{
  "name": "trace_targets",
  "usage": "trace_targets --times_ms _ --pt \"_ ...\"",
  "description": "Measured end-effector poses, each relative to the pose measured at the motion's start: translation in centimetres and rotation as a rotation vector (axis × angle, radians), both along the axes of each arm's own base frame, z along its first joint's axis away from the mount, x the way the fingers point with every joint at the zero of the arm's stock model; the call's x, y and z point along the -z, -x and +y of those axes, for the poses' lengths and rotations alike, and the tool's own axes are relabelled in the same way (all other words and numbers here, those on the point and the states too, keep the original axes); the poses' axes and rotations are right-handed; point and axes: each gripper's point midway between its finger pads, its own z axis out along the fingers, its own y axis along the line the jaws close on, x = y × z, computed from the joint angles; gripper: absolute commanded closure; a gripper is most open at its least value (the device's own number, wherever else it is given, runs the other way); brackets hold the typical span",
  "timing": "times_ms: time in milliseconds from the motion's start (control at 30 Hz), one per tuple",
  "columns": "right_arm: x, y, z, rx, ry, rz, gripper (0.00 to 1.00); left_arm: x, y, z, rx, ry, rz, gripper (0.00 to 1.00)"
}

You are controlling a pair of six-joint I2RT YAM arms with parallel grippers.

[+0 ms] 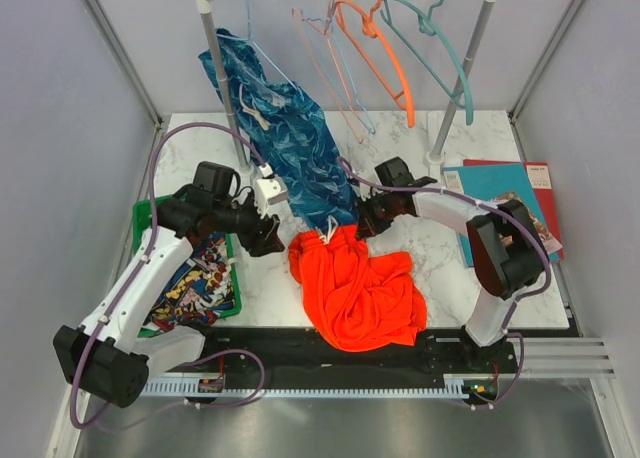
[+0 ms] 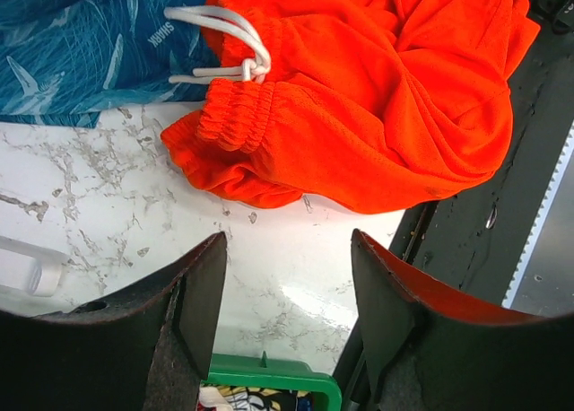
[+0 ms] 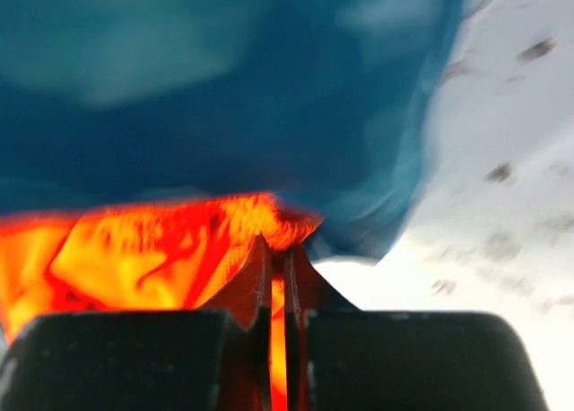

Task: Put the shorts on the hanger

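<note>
The bright orange-red shorts (image 1: 360,288) lie crumpled on the marble table, their white drawstring (image 2: 224,34) at the waistband. My right gripper (image 1: 362,228) is at the shorts' upper right edge; the right wrist view has it (image 3: 280,249) shut on a fold of the shorts (image 3: 152,249). My left gripper (image 1: 268,240) hovers just left of the shorts, open with nothing between its fingers (image 2: 289,240), the shorts (image 2: 386,97) lying ahead of it. The teal hanger (image 1: 440,68) hangs on the rail at the back right, away from both grippers.
A blue patterned garment (image 1: 290,128) hangs from the rack and drapes onto the table behind the shorts. Orange (image 1: 385,58) and pale pink (image 1: 330,58) hangers share the rail. A green bin (image 1: 150,213) with comic-print cloth (image 1: 195,283) sits left. Books (image 1: 500,183) lie right.
</note>
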Motion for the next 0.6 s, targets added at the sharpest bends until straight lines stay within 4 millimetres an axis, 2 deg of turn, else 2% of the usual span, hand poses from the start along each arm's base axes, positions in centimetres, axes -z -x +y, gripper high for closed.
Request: trace_targets --times_ms 100,267,333,433,600 --pt "-2.5 1.6 -0.3 -0.054 -0.031 -0.030 1.00 0.5 0.0 0.2 -0.007 -0.003 0.013 0.36" --pt "-9.2 4.9 -1.6 -0.181 -0.090 -0.188 1.00 0.6 -0.1 0.1 -0.004 0.019 0.011 0.35" --pt "-10.9 6.3 -2.3 -0.232 -0.091 -0.238 1.00 0.8 0.0 0.0 0.012 0.030 0.005 0.35" --pt "-11.8 8.2 -3.6 -0.314 -0.064 -0.274 1.00 1.3 0.4 -0.3 0.074 0.036 -0.022 0.34" --pt "-12.1 11.7 -6.1 -0.501 0.014 -0.326 1.00 3.1 1.2 -0.4 0.226 0.026 -0.097 0.33"
